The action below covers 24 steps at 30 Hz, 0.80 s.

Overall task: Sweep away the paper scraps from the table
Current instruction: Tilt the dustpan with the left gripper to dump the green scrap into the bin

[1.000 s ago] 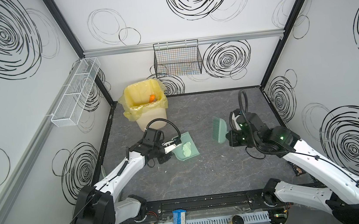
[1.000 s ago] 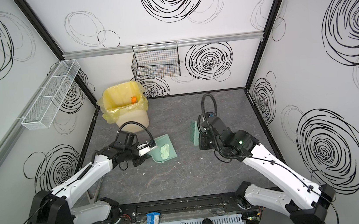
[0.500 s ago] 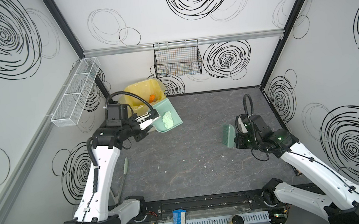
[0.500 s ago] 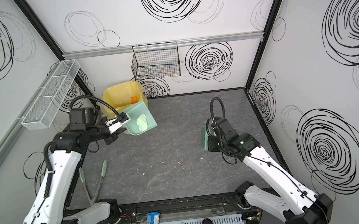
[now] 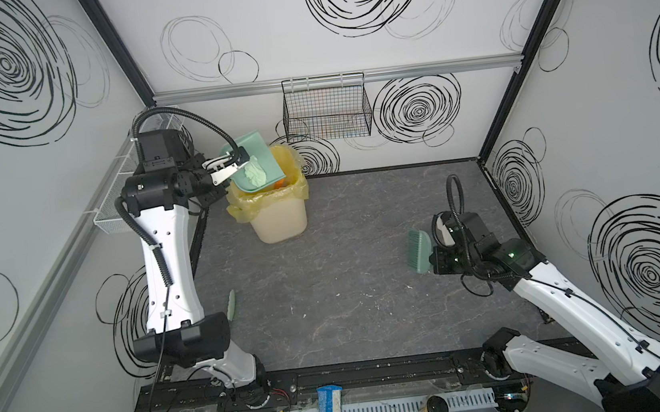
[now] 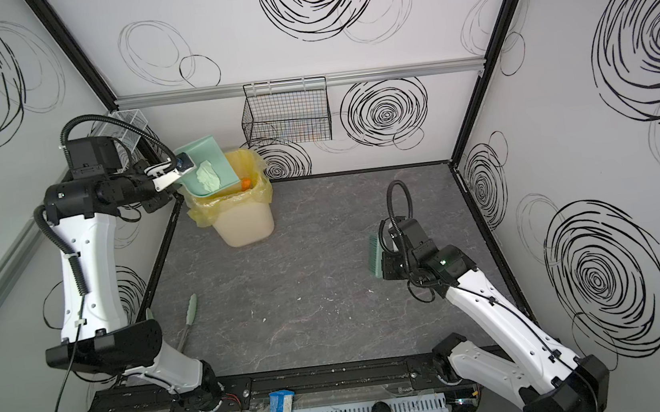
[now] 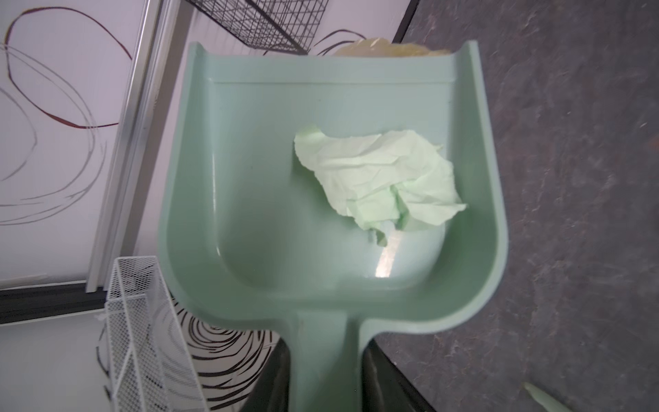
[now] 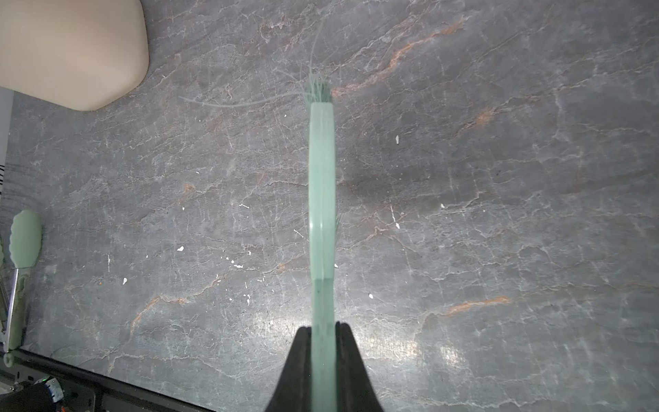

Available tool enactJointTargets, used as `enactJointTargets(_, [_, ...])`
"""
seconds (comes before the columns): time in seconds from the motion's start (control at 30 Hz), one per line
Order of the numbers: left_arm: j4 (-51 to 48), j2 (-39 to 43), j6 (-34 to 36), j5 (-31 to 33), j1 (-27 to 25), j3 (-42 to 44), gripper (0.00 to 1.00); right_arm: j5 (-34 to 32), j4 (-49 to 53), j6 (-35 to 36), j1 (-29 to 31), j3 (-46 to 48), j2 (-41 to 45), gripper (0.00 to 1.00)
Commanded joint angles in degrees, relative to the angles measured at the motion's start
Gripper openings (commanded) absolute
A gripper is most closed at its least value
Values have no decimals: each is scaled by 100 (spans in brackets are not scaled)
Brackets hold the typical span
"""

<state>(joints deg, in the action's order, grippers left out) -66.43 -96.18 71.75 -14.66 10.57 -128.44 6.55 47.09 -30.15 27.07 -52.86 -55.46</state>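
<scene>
Left gripper (image 5: 228, 168): pinched the dustpan (image 5: 260, 149) handle, pan tilted over the bin (image 5: 279, 220) at the far left corner of the desk (image 5: 350, 297).
Right gripper (image 5: 434, 261): clamped on the brush (image 5: 419, 247), over the desk, a little right of its middle.
Paper scrap (image 7: 378, 178): pale green, crumpled, lay loose in the pan.
Handling: likely feather-light, soft, prone to cling or drift; best tipped out by the pan, not pinched.

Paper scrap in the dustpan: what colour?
The paper scrap is pale green, lighter than the mint dustpan; left wrist view shows it best.
</scene>
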Motion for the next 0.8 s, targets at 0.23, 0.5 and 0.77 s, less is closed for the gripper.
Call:
enactJointTargets(0.23, [554,-727,1493,2134,-414,-555,0,39,-314,39,-43,168,18,0])
enactJointTargets(0.5, [2219,-247,2604,3484,-1065,911,0,52,-360,36,-47,285,59,0])
enactJointTargets(0.77, [2345,-331,2811,3724,-1089,719,0,34,-358,62,-71,432,176,0])
